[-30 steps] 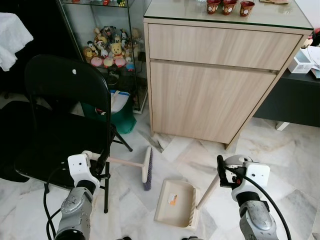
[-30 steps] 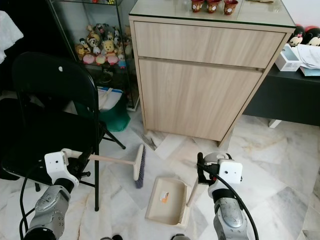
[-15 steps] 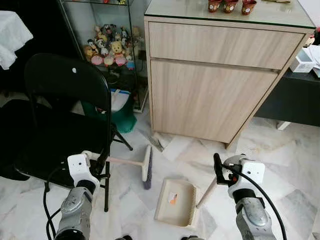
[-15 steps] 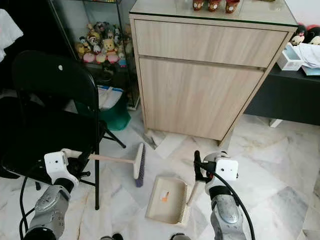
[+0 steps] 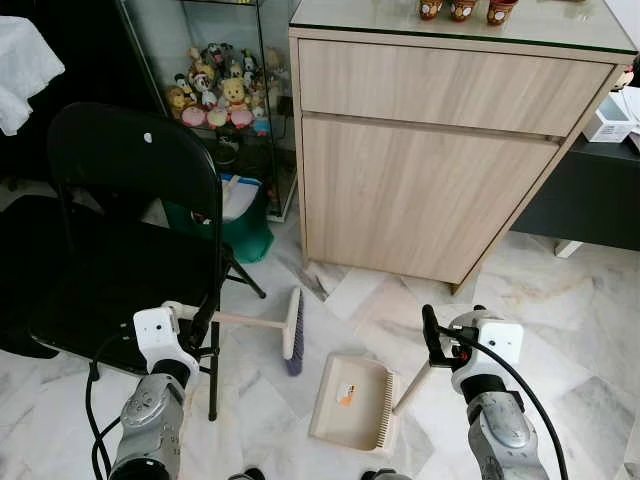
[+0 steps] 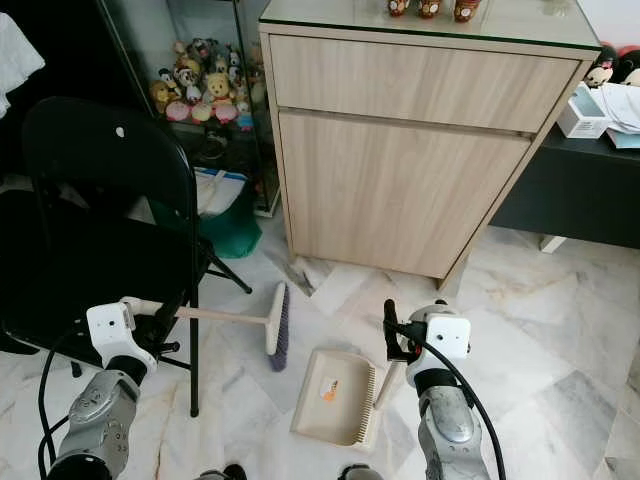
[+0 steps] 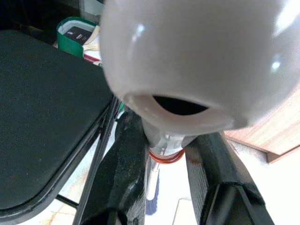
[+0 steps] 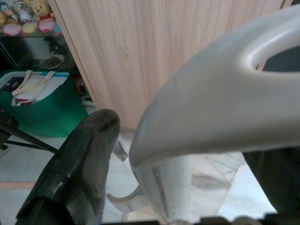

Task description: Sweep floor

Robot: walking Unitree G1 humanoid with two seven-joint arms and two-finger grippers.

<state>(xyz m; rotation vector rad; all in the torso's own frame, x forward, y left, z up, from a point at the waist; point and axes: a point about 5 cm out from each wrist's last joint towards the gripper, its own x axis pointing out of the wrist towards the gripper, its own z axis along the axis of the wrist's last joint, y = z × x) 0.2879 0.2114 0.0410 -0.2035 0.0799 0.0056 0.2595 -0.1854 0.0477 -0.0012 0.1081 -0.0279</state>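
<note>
A marble floor (image 5: 560,330) fills the lower half of the head view, with a wooden cabinet (image 5: 430,150) standing at twelve o'clock, a glass showcase (image 5: 215,90) of soft toys at eleven, and a dark low bench (image 5: 590,200) at two. A black folding chair (image 5: 120,240) takes up the nine o'clock side, a green bag (image 5: 240,225) tucked just behind it. At six o'clock a beige dustpan (image 5: 350,400) lies flat on the tiles, its long handle slanting up to the right gripper (image 5: 437,345), whose fingers are open around the handle's looped end. The broom (image 5: 292,330) sits at seven o'clock, head touching the floor just beside the dustpan's far corner; its stick runs past the chair's frame to the left gripper (image 5: 205,322), which is clamped on the handle end. This looks like the gathering step: broom and pan are nearly meeting, though only the broom is in hand. The next move probably calls for drawing the bristles toward the pan's mouth while the pan stays flat. Room is tight at nine, where the stick lies close to the chair leg; open tile lies at three to four o'clock.
</note>
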